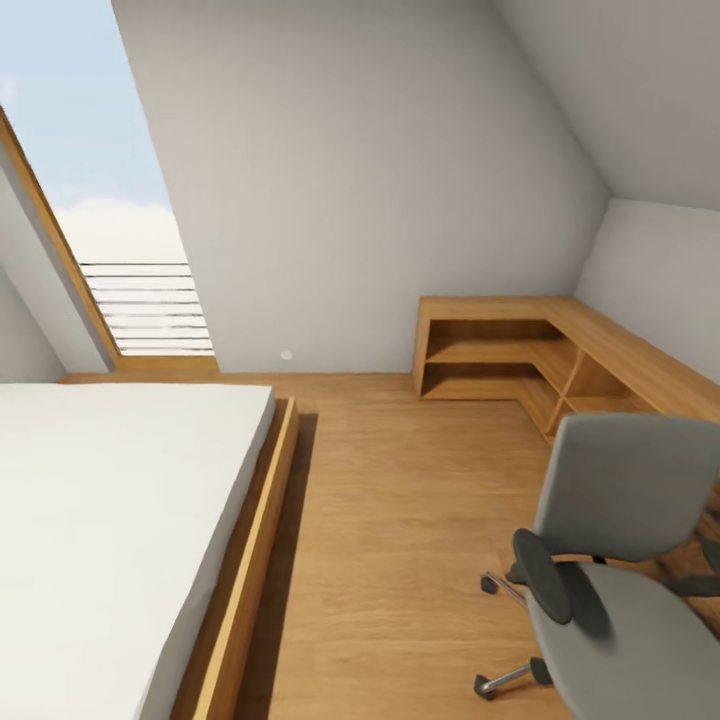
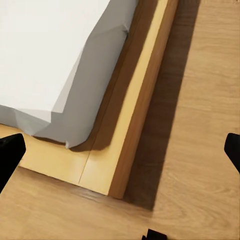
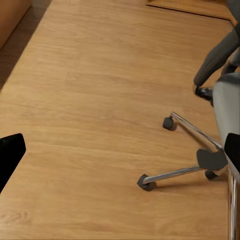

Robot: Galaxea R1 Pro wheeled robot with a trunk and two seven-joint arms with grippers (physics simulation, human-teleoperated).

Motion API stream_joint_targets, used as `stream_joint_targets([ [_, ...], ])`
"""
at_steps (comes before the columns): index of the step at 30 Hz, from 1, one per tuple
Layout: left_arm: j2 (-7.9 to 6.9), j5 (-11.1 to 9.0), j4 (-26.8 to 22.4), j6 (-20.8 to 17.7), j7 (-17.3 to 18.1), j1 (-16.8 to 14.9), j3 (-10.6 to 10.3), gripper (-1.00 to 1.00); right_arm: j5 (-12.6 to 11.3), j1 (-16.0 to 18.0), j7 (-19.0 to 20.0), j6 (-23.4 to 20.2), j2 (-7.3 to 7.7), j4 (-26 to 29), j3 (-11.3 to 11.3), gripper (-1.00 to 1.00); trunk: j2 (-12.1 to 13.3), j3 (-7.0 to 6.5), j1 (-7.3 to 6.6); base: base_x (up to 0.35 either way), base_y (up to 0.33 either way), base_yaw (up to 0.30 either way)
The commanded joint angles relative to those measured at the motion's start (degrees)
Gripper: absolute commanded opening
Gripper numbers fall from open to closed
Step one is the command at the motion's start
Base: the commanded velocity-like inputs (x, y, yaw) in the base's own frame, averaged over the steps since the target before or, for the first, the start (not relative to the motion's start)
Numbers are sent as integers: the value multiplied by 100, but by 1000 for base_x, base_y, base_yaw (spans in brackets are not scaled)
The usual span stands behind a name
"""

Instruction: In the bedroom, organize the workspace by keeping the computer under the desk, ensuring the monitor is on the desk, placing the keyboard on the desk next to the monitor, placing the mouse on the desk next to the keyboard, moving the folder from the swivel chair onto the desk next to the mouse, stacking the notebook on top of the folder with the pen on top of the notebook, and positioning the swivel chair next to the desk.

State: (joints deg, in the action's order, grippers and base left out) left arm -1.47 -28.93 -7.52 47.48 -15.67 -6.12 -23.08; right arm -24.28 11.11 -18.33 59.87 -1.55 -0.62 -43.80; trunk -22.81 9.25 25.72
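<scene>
**Bedroom approach, both grippers wide and empty**

The left gripper [image 2: 122,150] was spread wide above the bed [image 2: 55,55] corner, holding nothing. The right gripper [image 3: 122,152] was likewise wide and empty over the wooden floor [image 3: 90,90]. The swivel chair [image 1: 625,560] stood near right; its castors [image 3: 145,183] appeared in the right wrist view, while the far shelving [image 1: 500,350] appeared in the head view.

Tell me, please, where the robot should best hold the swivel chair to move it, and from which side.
Probably the top edge of the grey backrest of the swivel chair, reached from the seat side: it stands upright, facing the robot, and the castors let the chair roll.
</scene>
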Motion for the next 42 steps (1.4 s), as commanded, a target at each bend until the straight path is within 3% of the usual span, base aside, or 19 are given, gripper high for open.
stream_joint_targets([
  [1,-2,-17,-4,9,-41,-3,-51,100,-24,5,-30,13,-1,-7,-49,100,-11,11,6,296,0,15],
  [17,4,-10,-4,7,-36,-3,-57,100,-24,5,-23,13,22,-8,-41,100,-11,11,6,180,0,2],
  [42,23,-7,-4,-7,-33,-3,-65,100,-24,5,5,-44,15,-8,-40,100,-11,11,6,320,37,0],
])
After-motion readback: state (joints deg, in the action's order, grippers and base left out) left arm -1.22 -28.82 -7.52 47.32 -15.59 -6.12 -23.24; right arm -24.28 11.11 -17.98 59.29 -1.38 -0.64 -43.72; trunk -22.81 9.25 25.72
